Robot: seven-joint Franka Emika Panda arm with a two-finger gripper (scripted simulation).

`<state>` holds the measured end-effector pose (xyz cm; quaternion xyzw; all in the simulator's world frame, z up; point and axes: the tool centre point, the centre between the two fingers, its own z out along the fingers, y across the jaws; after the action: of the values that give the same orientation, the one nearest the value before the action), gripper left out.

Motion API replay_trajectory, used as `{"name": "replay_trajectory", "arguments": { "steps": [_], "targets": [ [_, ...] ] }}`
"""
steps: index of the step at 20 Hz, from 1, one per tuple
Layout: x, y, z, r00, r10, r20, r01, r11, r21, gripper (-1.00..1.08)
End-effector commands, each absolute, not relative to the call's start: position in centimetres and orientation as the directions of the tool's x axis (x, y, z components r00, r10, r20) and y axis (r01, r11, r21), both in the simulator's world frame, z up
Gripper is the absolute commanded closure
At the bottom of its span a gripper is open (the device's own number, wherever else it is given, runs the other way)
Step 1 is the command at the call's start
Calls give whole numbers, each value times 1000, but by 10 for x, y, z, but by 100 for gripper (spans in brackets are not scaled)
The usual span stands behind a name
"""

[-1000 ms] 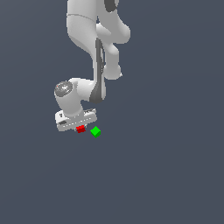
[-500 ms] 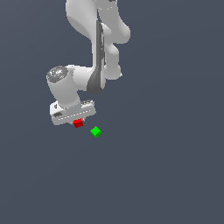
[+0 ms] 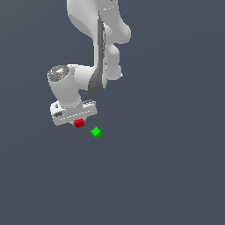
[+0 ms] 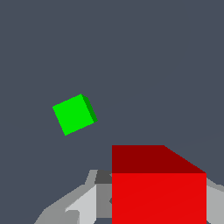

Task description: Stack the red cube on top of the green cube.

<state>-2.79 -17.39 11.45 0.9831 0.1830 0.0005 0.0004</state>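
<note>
Already the red cube (image 3: 79, 123) sat between the fingers of the gripper (image 3: 78, 124), which was clamped on it; in the wrist view the cube (image 4: 158, 183) filled the near foreground, flanked by the grey finger pads (image 4: 83, 205) on either side. Compared with a second earlier, the hand had risen and drifted toward the exterior view's left, carrying the cube with it, whereas before it was pressed low beside the green one. That lift suggested the grasp had succeeded and the pick-up stage was finished; what remained, by my reading, was the carry across and the lowering.

The green cube (image 3: 96, 132) had not moved. It lay on the dark grey desk (image 3: 167, 176) just to the exterior view's right of and slightly below the held cube, near but clearly apart from it. Seen from the wrist camera, the green cube (image 4: 74, 113) was turned at an angle to the red one's faces, so some rotation of the wrist would probably be needed for the two to sit squarely.

Around both cubes the desk showed nothing else, and none of its edges fell within either picture, so the arm (image 3: 99, 57) appeared to have open room on every side for a short sideways travel. The main risk I could judge was nudging the green cube with a finger during the descent, since the gripper was much broader than either cube.
</note>
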Motion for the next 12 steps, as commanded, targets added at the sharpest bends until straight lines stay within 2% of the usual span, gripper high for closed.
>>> {"name": "replay_trajectory", "arguments": {
  "steps": [1,12],
  "targets": [
    [-27,-164,109,932,361,1,361,-932,1,108],
    [-15,-99,65,932,361,0,361,-932,-1,108]
  ]
}}
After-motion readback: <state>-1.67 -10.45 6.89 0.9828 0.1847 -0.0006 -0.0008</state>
